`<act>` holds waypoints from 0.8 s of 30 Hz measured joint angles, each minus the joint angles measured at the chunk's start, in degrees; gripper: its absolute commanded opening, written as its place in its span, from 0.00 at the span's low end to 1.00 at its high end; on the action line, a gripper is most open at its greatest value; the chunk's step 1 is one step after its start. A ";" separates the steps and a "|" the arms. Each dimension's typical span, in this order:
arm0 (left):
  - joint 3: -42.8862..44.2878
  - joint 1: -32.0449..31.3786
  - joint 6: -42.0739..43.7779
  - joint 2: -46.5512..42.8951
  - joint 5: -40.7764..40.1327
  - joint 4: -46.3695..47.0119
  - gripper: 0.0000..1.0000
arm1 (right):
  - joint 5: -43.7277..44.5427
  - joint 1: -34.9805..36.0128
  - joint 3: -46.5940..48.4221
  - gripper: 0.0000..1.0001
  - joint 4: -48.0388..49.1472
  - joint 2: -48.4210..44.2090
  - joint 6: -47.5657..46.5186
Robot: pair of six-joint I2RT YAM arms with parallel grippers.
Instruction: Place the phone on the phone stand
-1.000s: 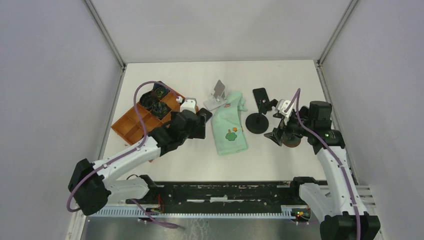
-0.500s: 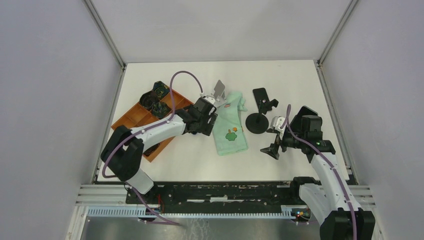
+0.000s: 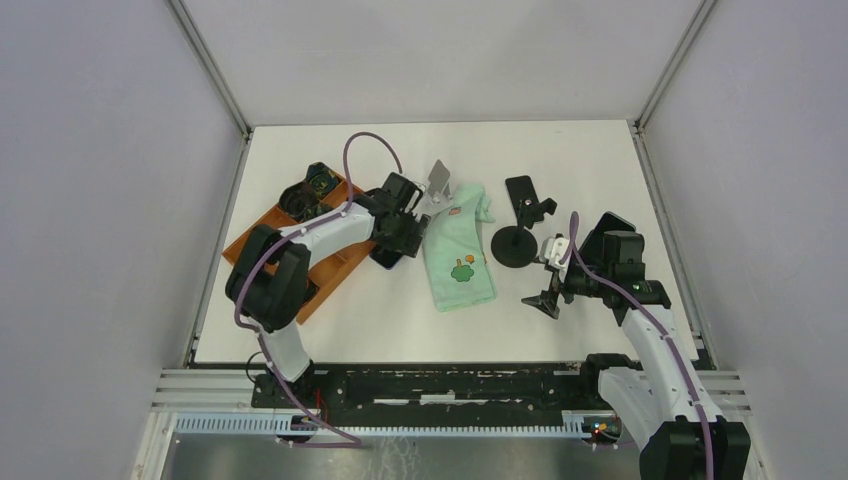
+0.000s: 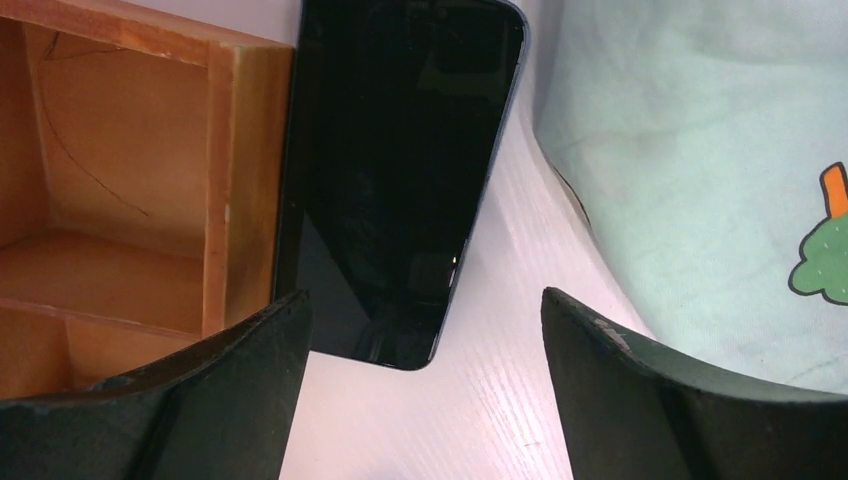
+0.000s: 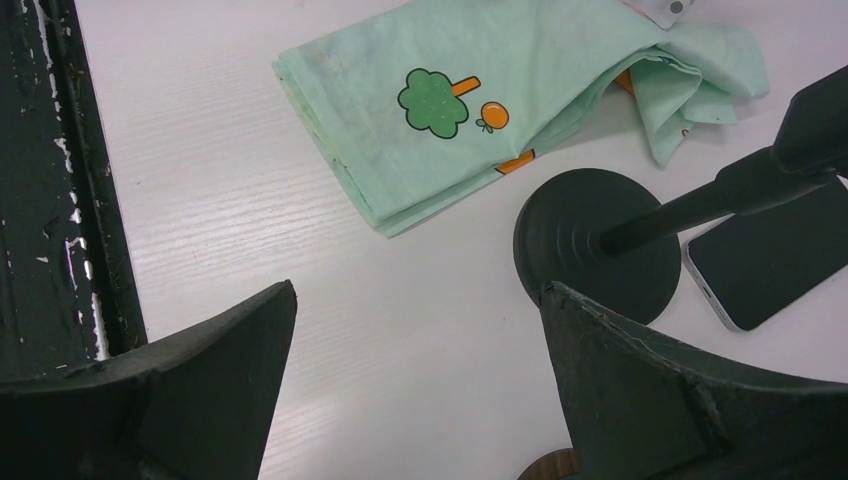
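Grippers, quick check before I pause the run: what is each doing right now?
Left gripper: open, over the phone, not gripping it.
Right gripper: open, holding nothing.

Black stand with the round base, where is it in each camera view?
Top external: right of centre, black stand beside the green cloth.
Left wrist: not in it.
Right wrist: its round base sits right of centre, below-right of the cloth.
Shared landmark: the green cloth, in all three views.
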 measured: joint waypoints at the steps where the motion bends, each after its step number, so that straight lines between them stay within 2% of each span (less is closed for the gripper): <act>1: 0.37 0.72 0.20 0.39 0.96 -0.07 0.91 | 0.00 0.00 0.00 0.98 -0.04 0.00 -0.22; 7: 2.67 4.55 0.70 2.97 4.74 -0.90 0.94 | 0.00 0.00 0.00 0.98 -0.52 -0.04 -0.87; 17: 4.11 6.97 0.79 4.72 0.79 -0.68 0.92 | 0.00 0.00 0.00 0.98 -1.25 -0.24 -1.40; 24: 4.13 7.63 3.21 4.72 6.47 -0.50 0.92 | 0.02 0.00 0.00 0.98 -1.25 -0.26 -1.42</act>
